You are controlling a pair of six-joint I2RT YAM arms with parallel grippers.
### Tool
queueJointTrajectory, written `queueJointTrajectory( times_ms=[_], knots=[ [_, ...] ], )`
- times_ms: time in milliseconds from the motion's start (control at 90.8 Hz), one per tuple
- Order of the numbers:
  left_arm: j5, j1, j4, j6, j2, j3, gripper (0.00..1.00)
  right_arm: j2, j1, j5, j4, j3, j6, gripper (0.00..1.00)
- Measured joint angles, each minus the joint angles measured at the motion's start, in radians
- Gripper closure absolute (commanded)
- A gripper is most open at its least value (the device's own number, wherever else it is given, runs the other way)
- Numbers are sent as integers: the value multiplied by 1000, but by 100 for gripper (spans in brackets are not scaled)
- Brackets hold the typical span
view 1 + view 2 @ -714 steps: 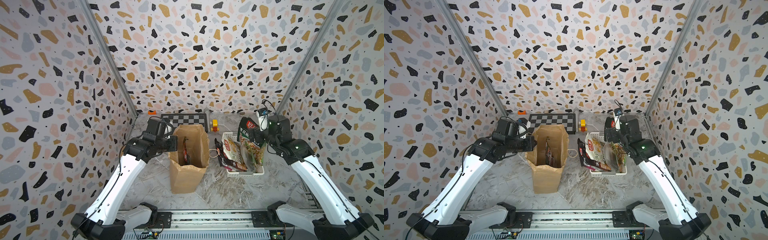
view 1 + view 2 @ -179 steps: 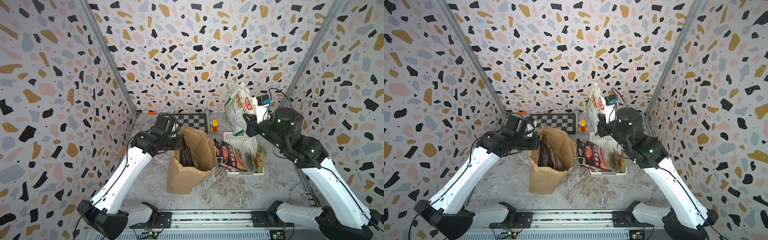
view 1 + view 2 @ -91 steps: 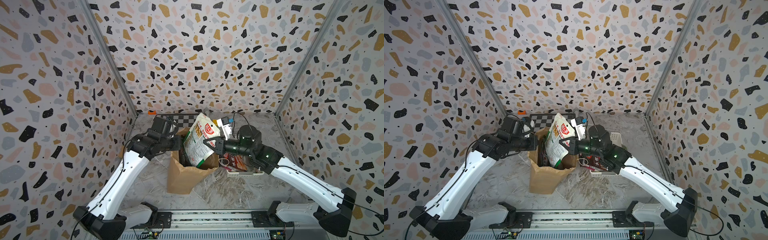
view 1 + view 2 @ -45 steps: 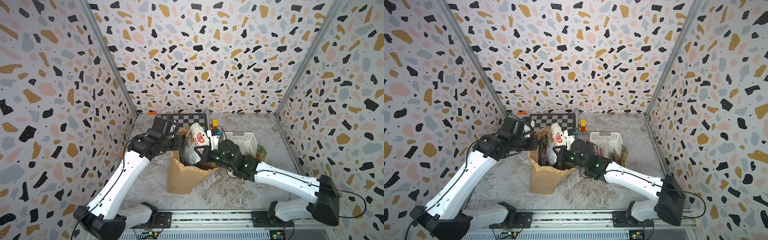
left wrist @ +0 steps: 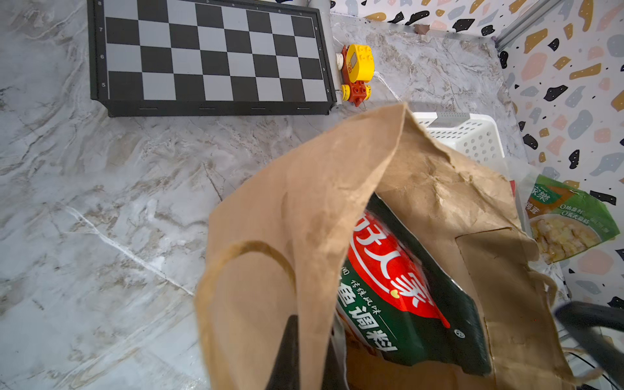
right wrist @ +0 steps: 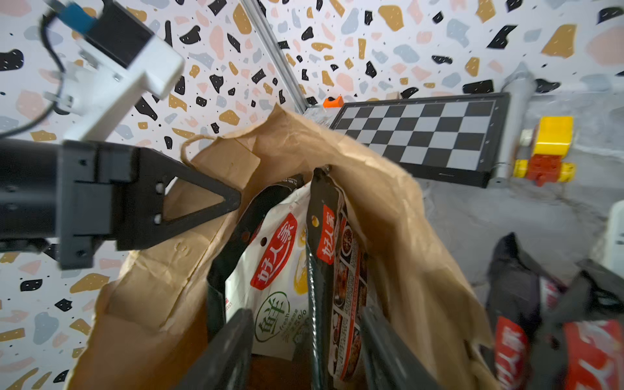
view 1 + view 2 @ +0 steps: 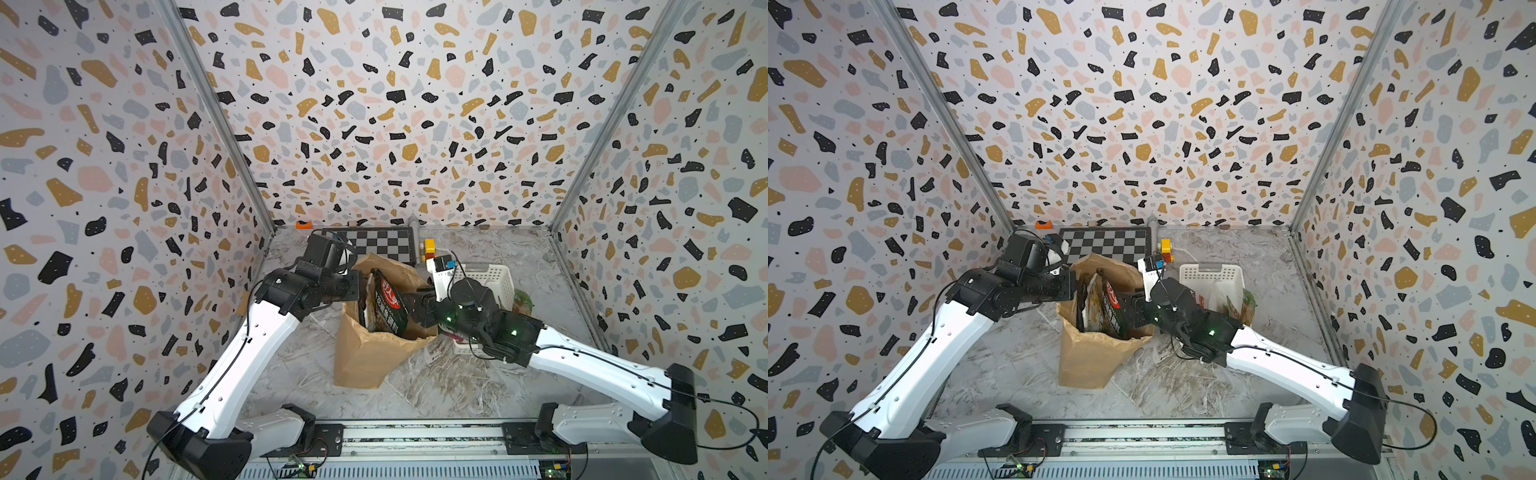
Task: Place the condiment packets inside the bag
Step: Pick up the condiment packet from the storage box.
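A brown paper bag, creased and soft-sided with a twisted cord handle, stands open-mouthed and leaning slightly on the grey marble-patterned surface. The left hand is closed, its thin black triangular fingers pinching the bag's rim on the side away from the basket. Inside the bag three flat glossy packets stand on edge: a large dark-green packet with a red oval logo and white lettering, its top corner poking above the rim, a cream packet with a red logo and a green round mark, and a narrow black packet with a red label and food photos. The right hand hangs at the bag's mouth with its dark fingers spread apart, gripping nothing, the black packet's edge loose between them. Just beside the bag sits a white plastic basket with perforated walls, and a shiny green packet sticks out at the basket's side away from the bag. Behind the bag lie a flat black-framed chessboard and a blocky yellow-and-red toy.
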Motion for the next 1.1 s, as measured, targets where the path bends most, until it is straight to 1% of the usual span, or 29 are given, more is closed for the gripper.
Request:
queueJointTrajectory(
  times_ms=[110,231,330,419,485,584,727,815,936,1046,1101],
  knots=[
    [0,0,0,2,0,0,100,-104,-29,87,-120,8,-121,25],
    [0,0,0,3,0,0,100,-190,-153,132,-240,-10,-208,20],
    [0,0,0,4,0,0,100,-201,-248,137,-302,-63,-258,16],
    [0,0,0,4,0,0,100,-169,-266,122,-332,-122,-311,15],
    [0,0,0,5,0,0,100,-137,-266,79,-339,-174,-361,17],
    [0,0,0,6,0,0,100,-110,-266,-20,-337,-246,-441,19],
    [0,0,0,7,0,0,100,-137,-266,-114,-285,-332,-514,20],
    [0,0,0,7,0,0,100,-156,-266,-145,-236,-375,-538,25],
    [0,0,0,7,0,0,100,-119,-266,-127,-188,-381,-556,35],
    [0,0,0,7,1,0,100,-58,-266,-54,-154,-378,-567,37],
    [0,0,0,7,1,0,100,-35,-266,-5,-137,-377,-575,41]
  ],
)
